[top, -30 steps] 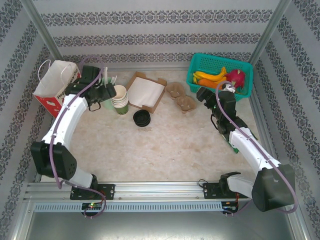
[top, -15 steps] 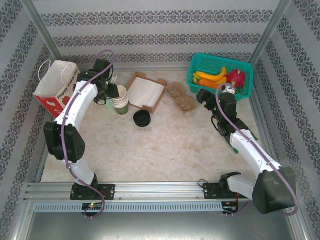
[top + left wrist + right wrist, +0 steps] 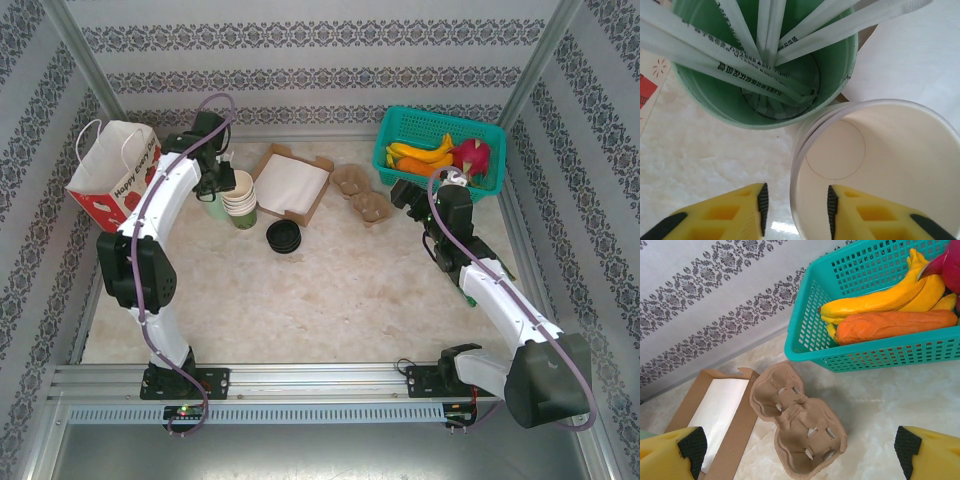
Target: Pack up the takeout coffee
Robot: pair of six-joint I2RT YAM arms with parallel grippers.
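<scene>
Swinging in from over the mint cup, the left gripper [image 3: 796, 205] now straddles the rim of the cup [image 3: 840, 145] at the table's back left. One finger is inside and one outside, the jaws half closed and not yet pinching, and the lid [image 3: 284, 236] lies apart in front. An off-centre squeeze could crush the paper wall or knock the mint cup [image 3: 715, 100] just beside it, spilling its sticks [image 3: 865, 22]. The right gripper [image 3: 800, 455] hangs fully spread over the empty carrier [image 3: 797, 420], near the basket [image 3: 865, 352] of bananas [image 3: 880, 297].
</scene>
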